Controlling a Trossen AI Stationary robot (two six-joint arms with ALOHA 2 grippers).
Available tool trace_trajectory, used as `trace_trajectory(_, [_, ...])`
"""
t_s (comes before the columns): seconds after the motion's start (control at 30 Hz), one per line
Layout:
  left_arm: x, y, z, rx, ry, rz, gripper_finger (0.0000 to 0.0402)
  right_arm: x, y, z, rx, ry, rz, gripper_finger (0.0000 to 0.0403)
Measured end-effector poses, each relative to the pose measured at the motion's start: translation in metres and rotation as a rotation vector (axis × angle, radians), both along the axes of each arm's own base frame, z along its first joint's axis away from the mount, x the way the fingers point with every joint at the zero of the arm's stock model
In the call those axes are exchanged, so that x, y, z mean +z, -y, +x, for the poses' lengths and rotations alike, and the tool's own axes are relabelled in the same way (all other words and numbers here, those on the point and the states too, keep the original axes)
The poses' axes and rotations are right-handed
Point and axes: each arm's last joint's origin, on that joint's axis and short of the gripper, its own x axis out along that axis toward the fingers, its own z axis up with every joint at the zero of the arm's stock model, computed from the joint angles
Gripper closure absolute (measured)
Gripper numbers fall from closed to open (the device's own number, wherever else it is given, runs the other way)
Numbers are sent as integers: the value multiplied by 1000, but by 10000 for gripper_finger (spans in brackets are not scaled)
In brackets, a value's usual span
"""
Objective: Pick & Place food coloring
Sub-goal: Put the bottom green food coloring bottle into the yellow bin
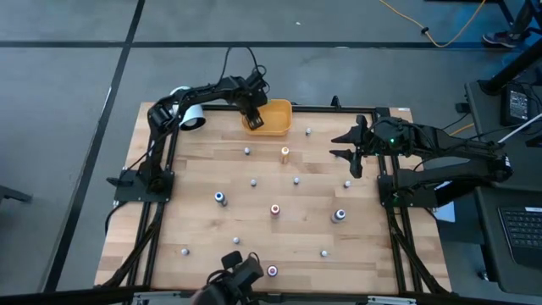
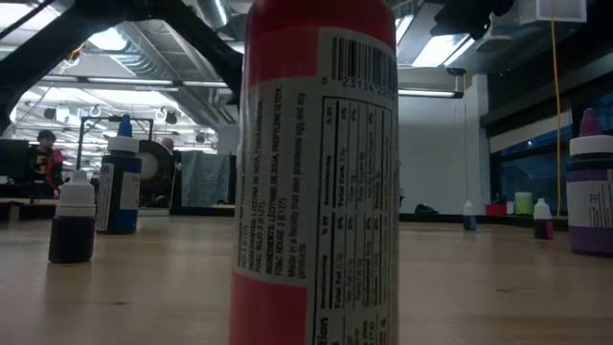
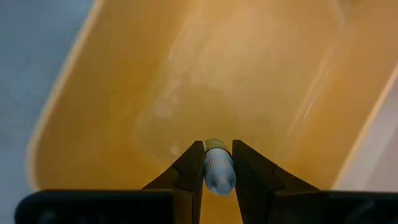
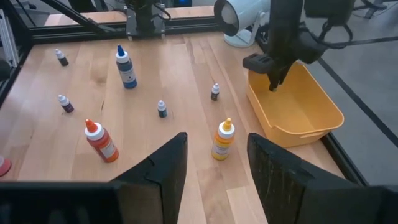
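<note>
My left gripper (image 1: 252,119) reaches down into the yellow-orange bin (image 1: 275,119) at the table's far edge, shut on one small food coloring bottle (image 3: 218,169) with a pale cap. The right wrist view shows it at the bin (image 4: 272,84). Several more food coloring bottles stand upright on the wooden table, among them an orange-capped one (image 1: 285,152), a blue one (image 1: 219,198) and a red one (image 1: 275,209). My right gripper (image 1: 343,145) hangs open above the table's right side, holding nothing; its fingers (image 4: 163,163) frame the table. My left gripper pinches the small bottle between its two fingers, which sit on its sides near the cap (image 3: 219,177). The fingers come from above, pointing steeply down, and the bottle lies along them, its body end (image 3: 216,145) toward the bin's floor. Whether it touches the floor, I cannot tell.
A white cylinder (image 1: 191,115) lies just left of the bin. A red-labelled bottle (image 2: 316,172) stands right in front of the low camera at the near edge. A black frame (image 1: 383,182) borders the table. Bare wood shows between the scattered bottles.
</note>
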Motion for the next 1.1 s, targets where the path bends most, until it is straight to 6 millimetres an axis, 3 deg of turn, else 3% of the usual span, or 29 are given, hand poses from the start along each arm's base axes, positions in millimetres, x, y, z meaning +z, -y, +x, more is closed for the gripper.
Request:
trace_trajectory(0.4, [-15,-7,4,12,-54,71,336,0,0,0,0,0,1,234])
trace_trajectory(0.87, [-15,-7,4,16,-58,78,286,0,0,0,1,0,1,234])
trace_trajectory(1.1, [1,-7,8,9,-53,92,265,0,0,0,0,1,2,234])
